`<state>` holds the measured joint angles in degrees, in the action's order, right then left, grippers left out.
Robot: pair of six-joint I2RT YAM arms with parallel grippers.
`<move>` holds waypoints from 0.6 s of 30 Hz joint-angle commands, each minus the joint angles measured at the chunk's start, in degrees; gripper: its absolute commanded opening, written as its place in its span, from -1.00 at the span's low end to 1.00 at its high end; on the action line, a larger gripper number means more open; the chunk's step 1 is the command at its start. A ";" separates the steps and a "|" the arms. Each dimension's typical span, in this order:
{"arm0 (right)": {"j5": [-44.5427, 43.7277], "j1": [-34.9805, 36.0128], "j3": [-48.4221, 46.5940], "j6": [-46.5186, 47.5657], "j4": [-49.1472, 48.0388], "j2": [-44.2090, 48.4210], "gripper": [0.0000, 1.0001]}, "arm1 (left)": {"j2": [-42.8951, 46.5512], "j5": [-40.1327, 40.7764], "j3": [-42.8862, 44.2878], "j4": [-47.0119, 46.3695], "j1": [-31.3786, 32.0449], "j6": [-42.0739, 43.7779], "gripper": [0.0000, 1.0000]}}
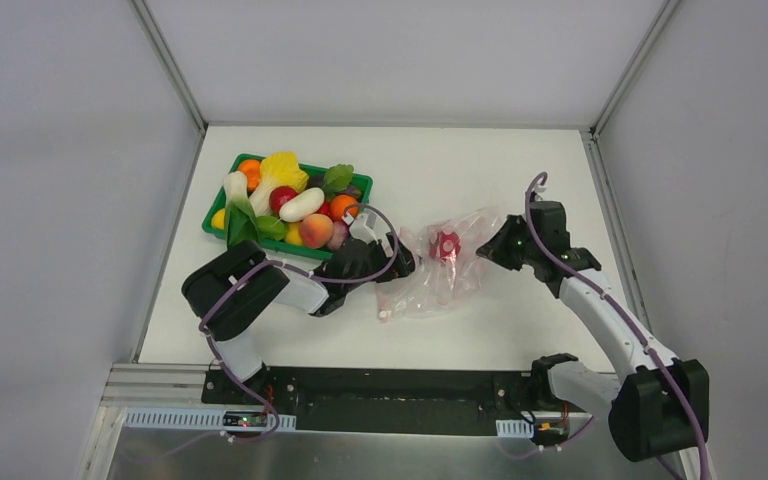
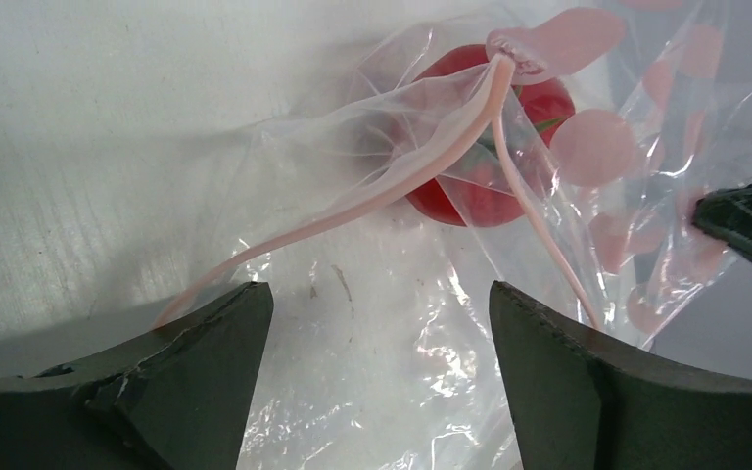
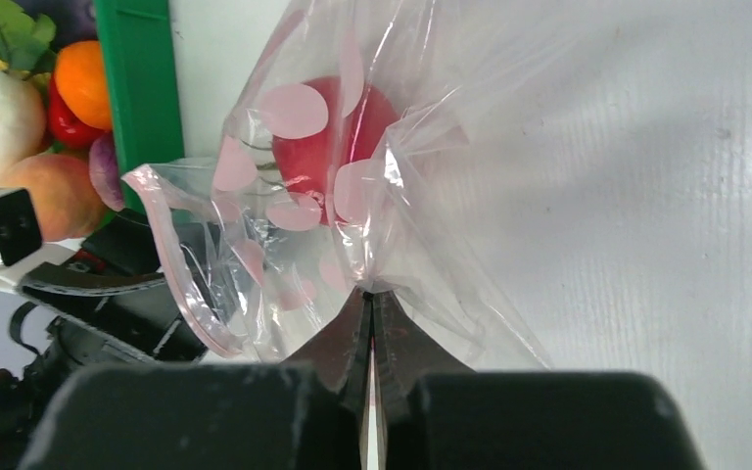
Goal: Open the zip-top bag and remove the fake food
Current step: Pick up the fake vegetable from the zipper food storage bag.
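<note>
One red round piece of fake food [image 1: 445, 244] sat inside the zip-top bag [image 1: 430, 290]. The bag lay crumpled on the white table [image 1: 480, 160], at about 4 o'clock from the green tray [image 3: 137, 88] of plastic produce [image 1: 300, 205]. The right gripper [image 3: 370, 304] was pinched closed on the film at the bag's 3 o'clock edge. The left gripper [image 2: 382, 323] stood wide apart at the bag's 9 o'clock side, inside its open mouth and gripping nothing. The two halves of the pink zip strip [image 2: 478, 113] diverged beside the red piece.
</note>
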<state>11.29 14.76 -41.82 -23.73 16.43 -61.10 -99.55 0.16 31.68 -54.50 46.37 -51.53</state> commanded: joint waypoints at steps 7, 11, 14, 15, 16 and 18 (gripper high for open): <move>-4.41 0.09 -0.57 -3.02 5.29 7.54 -0.91 | -0.63 -2.37 -2.49 -13.36 -0.56 -1.44 0.71; -17.07 0.04 -2.24 -3.89 14.30 6.46 -0.14 | -0.56 -4.52 -2.68 -14.90 -0.90 -2.25 0.71; -20.38 0.02 -4.16 -3.90 17.09 6.08 0.29 | -0.64 -5.58 -2.03 -12.84 -0.85 -2.09 0.71; -20.89 0.03 -5.01 -3.69 17.54 5.88 0.35 | -0.71 -5.82 -1.94 -12.60 -0.84 -2.04 0.71; -21.54 0.06 -6.09 -3.49 17.88 5.66 0.40 | -0.67 -5.90 -1.81 -12.11 -0.86 -1.89 0.71; -22.70 0.08 -8.44 -2.89 18.33 4.96 0.45 | -0.37 -6.22 -1.36 -10.44 -0.85 -1.06 0.71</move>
<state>-4.97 14.79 -44.23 -27.09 31.22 -55.51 -100.12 -3.79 29.10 -64.07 46.02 -53.23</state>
